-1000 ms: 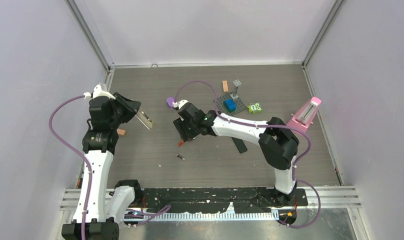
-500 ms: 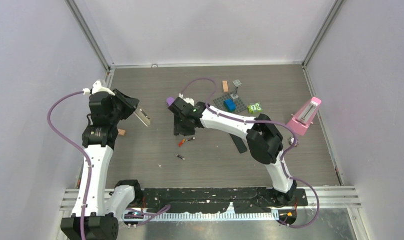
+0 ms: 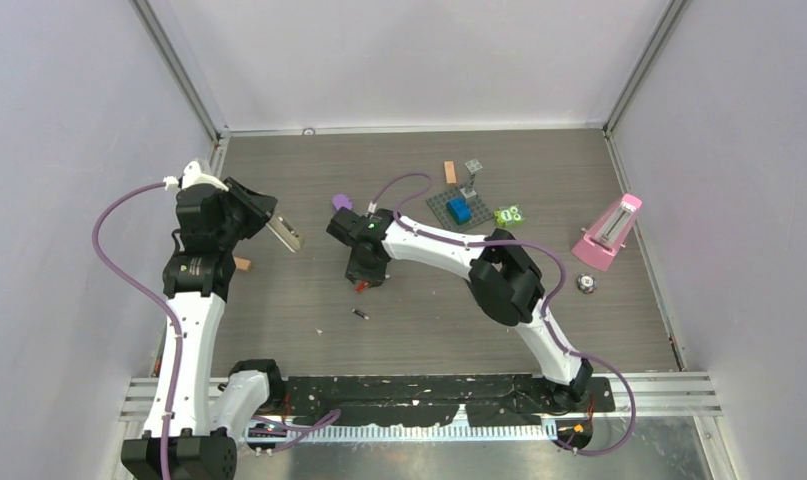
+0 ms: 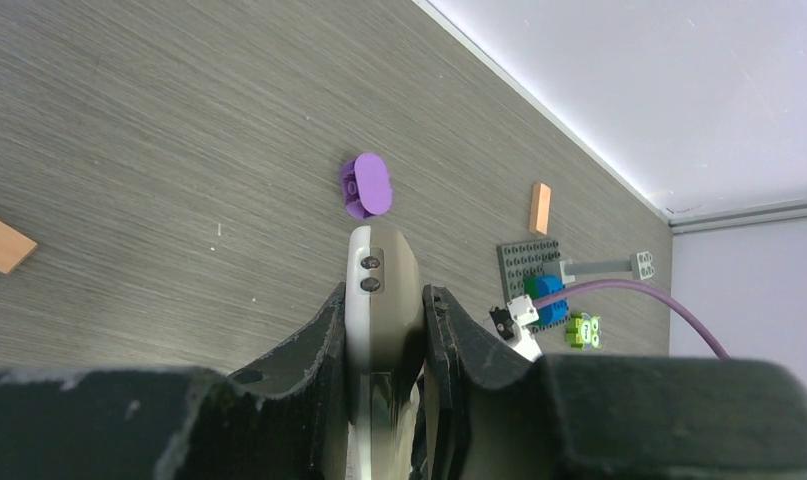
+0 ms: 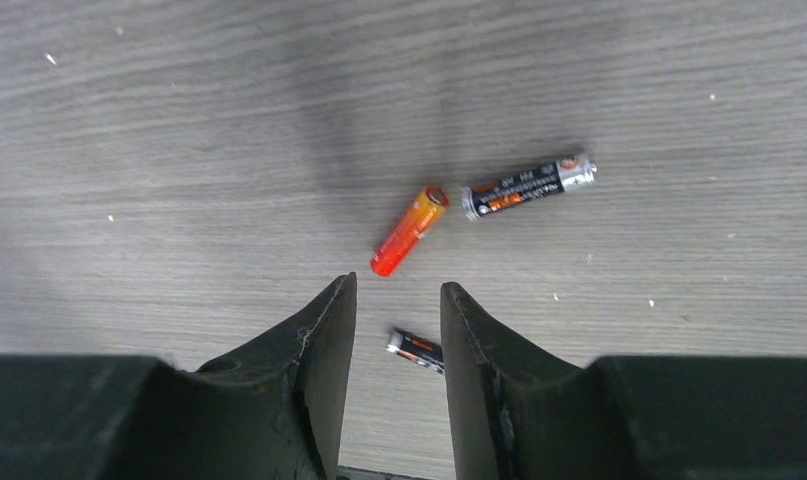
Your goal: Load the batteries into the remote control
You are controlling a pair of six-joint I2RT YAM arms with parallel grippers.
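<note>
Three batteries [image 5: 409,231] lie mid-desk [image 5: 179,150] beneath the right hand [image 5: 394,290], its fingers apart. One cell [image 5: 416,349] is half hidden behind them. The left hand [image 4: 384,300] clamps the single remote control [image 4: 379,265], its lower end unseen.

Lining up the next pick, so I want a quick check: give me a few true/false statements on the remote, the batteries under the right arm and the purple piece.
1. The left fingers are clamped on the remote. True.
2. The orange battery is gripped between the right fingers. False: it lies free on the table, ahead of the fingers, which are apart with nothing between them.
3. A dark battery lies close to one end of the orange battery. True.
4. The purple piece sits on the baseplate. False: it lies on bare table, apart from the baseplate.
</note>
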